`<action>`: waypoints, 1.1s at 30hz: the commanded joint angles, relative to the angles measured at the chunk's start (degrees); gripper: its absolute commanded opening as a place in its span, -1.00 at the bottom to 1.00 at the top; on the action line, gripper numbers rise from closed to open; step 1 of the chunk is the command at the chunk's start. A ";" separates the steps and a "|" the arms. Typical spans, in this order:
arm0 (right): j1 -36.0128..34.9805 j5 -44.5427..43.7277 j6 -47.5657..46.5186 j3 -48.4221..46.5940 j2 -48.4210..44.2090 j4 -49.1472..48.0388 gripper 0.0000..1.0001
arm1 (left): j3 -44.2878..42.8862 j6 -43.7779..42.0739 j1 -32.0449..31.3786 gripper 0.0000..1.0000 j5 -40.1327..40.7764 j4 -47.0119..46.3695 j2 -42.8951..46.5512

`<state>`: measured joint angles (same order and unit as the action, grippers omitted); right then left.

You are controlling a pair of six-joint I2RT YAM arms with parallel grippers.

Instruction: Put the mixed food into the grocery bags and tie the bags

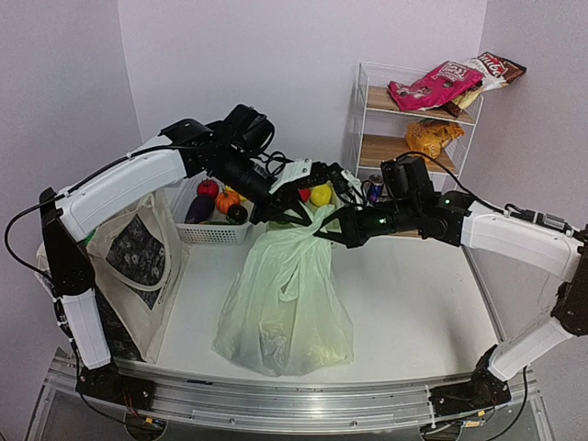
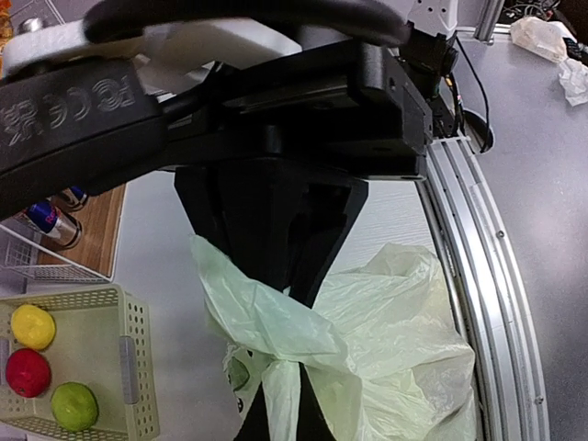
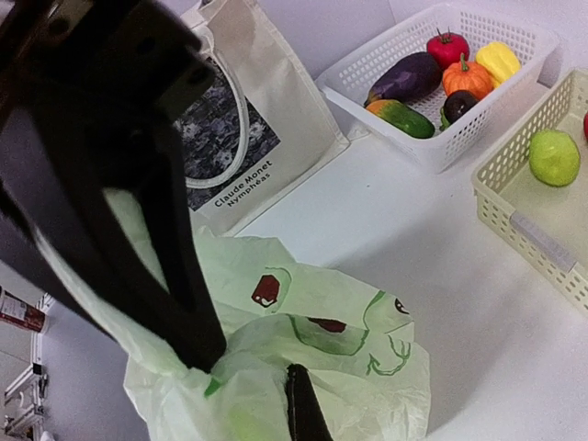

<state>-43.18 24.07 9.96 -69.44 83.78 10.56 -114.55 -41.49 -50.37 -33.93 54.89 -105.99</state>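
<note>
Left wrist view showed the left hand (image 2: 296, 289) clenched on one handle of the pale-green plastic bag (image 2: 404, 340), drawn upward; the right hand (image 3: 204, 354) pinched the other, probably to pull both taut for knotting.

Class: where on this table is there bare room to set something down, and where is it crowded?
Bare table lies right of the plastic bag, up to the right edge. A narrower strip runs between bag and canvas tote. The back is crowded: white basket, wire shelf.
</note>
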 commanded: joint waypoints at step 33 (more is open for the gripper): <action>0.10 -15.53 -27.07 12.30 5.46 -37.71 -1.00 | 23.35 2.15 -7.56 -1.00 0.32 -4.88 15.33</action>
<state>-45.46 22.24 -14.35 -57.08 86.59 -16.15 -95.06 -35.32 -54.74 -24.92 45.34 -95.40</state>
